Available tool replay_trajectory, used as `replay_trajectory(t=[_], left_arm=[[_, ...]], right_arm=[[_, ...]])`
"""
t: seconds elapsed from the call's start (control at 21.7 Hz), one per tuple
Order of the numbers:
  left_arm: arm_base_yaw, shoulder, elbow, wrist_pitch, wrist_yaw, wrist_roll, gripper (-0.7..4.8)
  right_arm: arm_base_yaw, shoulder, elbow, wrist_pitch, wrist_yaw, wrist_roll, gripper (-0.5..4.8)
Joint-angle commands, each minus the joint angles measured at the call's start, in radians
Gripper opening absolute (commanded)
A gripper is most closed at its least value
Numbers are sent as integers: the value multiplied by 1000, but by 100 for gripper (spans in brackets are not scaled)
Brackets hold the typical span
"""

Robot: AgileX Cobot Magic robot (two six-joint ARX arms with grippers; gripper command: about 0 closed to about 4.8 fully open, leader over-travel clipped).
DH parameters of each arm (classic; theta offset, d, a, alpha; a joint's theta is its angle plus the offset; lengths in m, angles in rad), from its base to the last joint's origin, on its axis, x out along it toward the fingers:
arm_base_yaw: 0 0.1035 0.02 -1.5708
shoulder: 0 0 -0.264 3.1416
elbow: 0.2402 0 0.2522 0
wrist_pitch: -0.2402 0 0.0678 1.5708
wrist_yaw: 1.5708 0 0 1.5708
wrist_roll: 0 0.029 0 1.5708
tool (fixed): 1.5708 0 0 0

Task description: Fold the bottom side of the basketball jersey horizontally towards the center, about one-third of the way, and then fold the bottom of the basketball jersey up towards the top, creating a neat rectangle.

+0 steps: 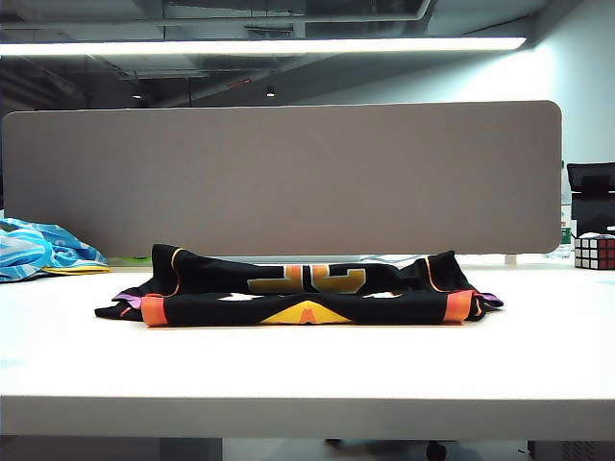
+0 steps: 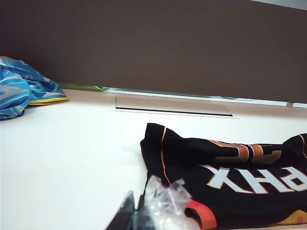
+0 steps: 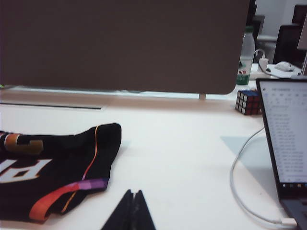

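A black basketball jersey [image 1: 306, 294] lies folded into a long rectangle at the middle of a white table [image 1: 288, 370]. The left gripper [image 2: 136, 211] and the right gripper [image 3: 134, 203] hover near its two ends, the left holding a clear plastic bag, the right with fingers together, holding nothing.

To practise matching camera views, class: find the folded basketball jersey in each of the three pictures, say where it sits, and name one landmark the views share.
Exterior view: basketball jersey lies folded at the table's centre, below the grey partition.
Left wrist view: jersey fills the lower right, beside the shut left gripper.
Right wrist view: jersey sits lower left, apart from the shut right gripper.
Shared landmark: the partition behind the table.
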Motion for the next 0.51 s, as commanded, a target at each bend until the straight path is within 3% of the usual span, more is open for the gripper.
replay_trajectory(t=[0.05,0.51], left_arm=[[2,-1,6,10,5,4,-6],[2,-1,6,5,5,4,-6]], right_arm=[[0,-6,-5,2,0,-3,-1],[0,-6,-5,-13,0,-3,-1]])
